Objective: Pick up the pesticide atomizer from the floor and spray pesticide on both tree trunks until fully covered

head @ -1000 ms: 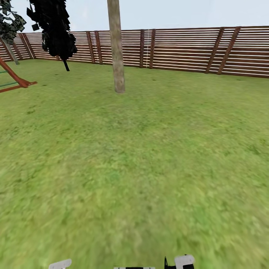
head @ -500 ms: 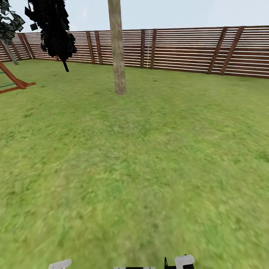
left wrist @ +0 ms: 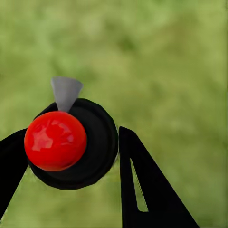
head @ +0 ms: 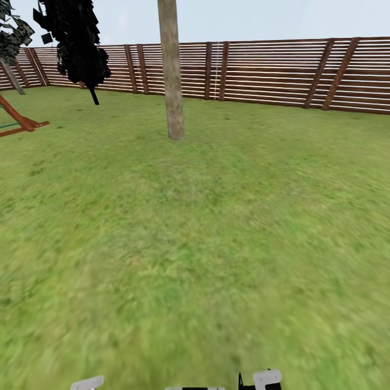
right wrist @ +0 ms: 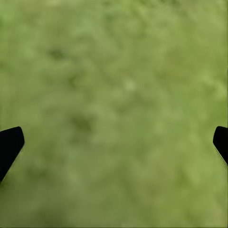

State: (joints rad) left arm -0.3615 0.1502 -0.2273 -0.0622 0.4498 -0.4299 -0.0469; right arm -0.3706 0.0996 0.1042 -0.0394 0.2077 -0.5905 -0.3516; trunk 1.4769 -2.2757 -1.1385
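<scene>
The pesticide atomizer (left wrist: 95, 142) is a round black body with a glossy red cap and a grey nozzle. In the left wrist view it sits between the black fingers of my left gripper (left wrist: 71, 145), which is shut on it above blurred grass. My right gripper (right wrist: 116, 140) is open, its two fingertips far apart over bare lawn with nothing between them. One tree trunk (head: 172, 76), thick and grey-brown, rises from the grass ahead, slightly left of centre in the head view. I see no white specks on it from this distance.
The garden's brown slatted fence (head: 271, 70) runs across the back. A small tree with dark foliage (head: 76, 43) stands at the back left, and a red wooden frame (head: 19, 120) lies at the left edge. Open lawn (head: 206, 244) stretches between me and the trunk.
The whole head view has shifted: the camera has moved forward, so the trunk and fence sit slightly lower and further right. Both grippers hold the same pose.
</scene>
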